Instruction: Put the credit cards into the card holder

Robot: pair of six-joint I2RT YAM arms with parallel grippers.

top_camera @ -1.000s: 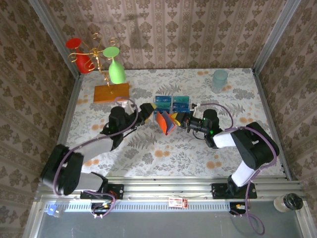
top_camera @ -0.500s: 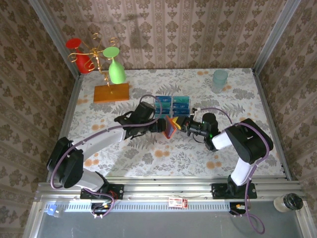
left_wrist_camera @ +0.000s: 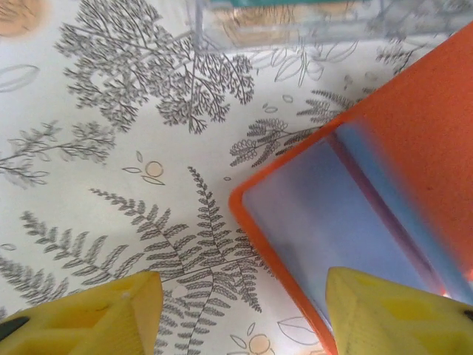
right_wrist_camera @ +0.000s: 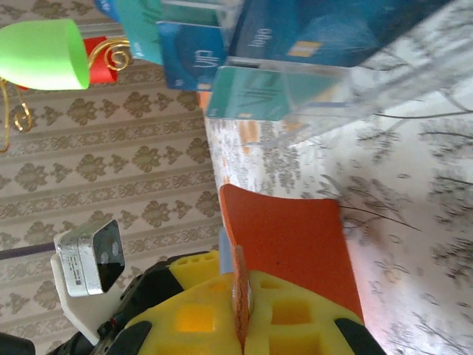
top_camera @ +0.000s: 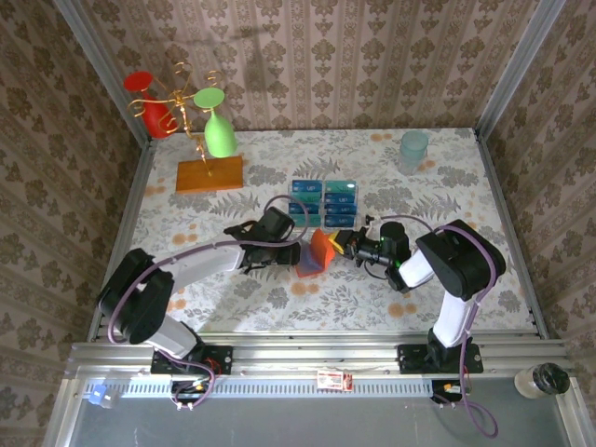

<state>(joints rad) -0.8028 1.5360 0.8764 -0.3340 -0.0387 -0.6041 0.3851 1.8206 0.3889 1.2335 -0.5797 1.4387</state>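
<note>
The card holder (top_camera: pixel 319 248) stands open on the table as an orange-red case with a grey-blue inside (left_wrist_camera: pixel 325 200). My right gripper (top_camera: pixel 339 244) is shut on the edge of its upright orange flap (right_wrist_camera: pixel 292 237), and the yellow fingertips (right_wrist_camera: pixel 199 314) meet on the leaf. My left gripper (top_camera: pixel 295 257) is open at the holder's lower leaf. The left gripper (left_wrist_camera: pixel 244 299) straddles that leaf's orange corner with its fingers wide apart. The credit cards (top_camera: pixel 324 196), dark blue and teal, stand in a clear tray just behind the holder. Cards (right_wrist_camera: pixel 222 48) fill the top of the right wrist view.
A wooden slab (top_camera: pixel 209 174) with a green glass (top_camera: pixel 219 133) and a red glass (top_camera: pixel 149 101) on a gold stand sits at the back left. A pale cup (top_camera: pixel 413 147) stands at the back right. The clear tray's wall (left_wrist_camera: pixel 295 26) lies just beyond the left fingers.
The left gripper has turned and come down to the holder's lower leaf. The right gripper has drawn the holder a little nearer, away from the tray.
</note>
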